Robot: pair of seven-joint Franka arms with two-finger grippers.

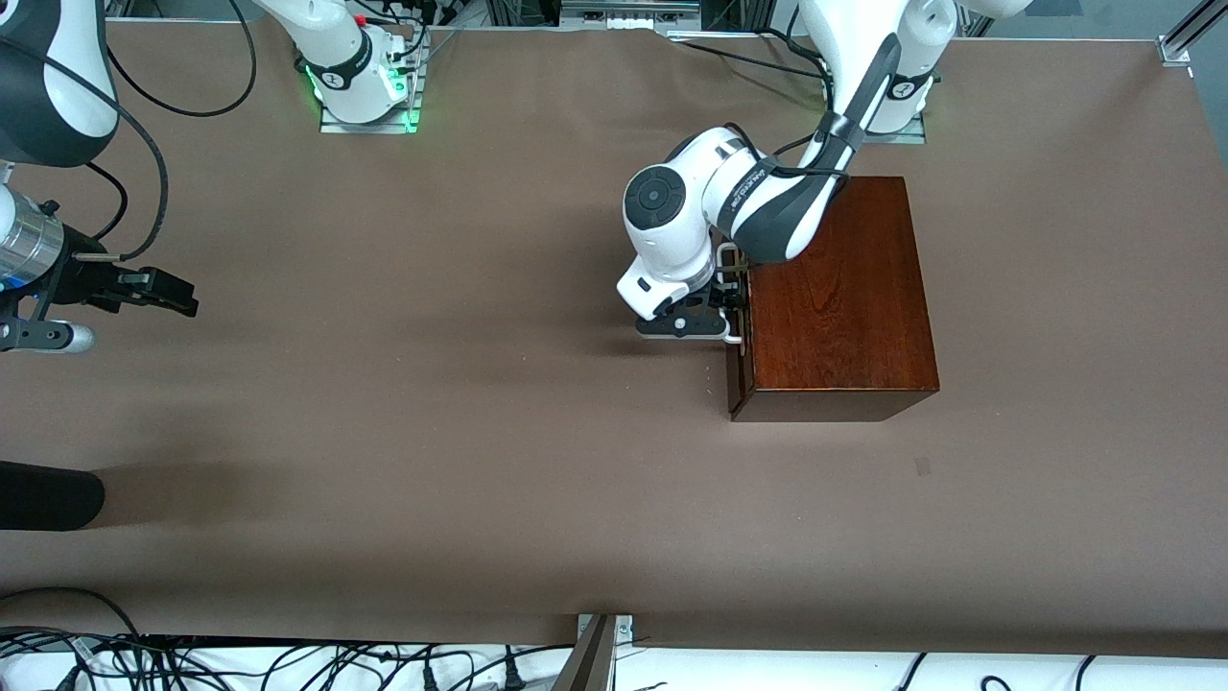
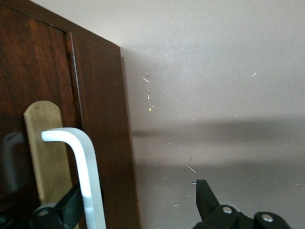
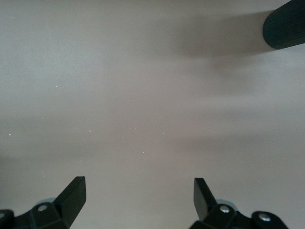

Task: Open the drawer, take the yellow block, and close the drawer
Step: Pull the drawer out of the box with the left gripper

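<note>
L hand (image 1: 726, 297) spread, straddling white handle (image 2: 83, 171) of shut drawer (image 2: 38, 95); R hand (image 1: 163, 291) spread, idle.

There is one shiny dark red-brown wooden box (image 1: 839, 297) on one brown desk (image 1: 432, 432). The box has one white loop handle (image 2: 86, 176). There are two white robot arms, each with two black fingers.

We look down from high up on the whole table (image 1: 480, 461), facing both robots. The left wrist view sits very close to the box (image 2: 100, 133) and its handle (image 2: 86, 167); we see both from up high too. The right wrist view looks down at bare table.
</note>
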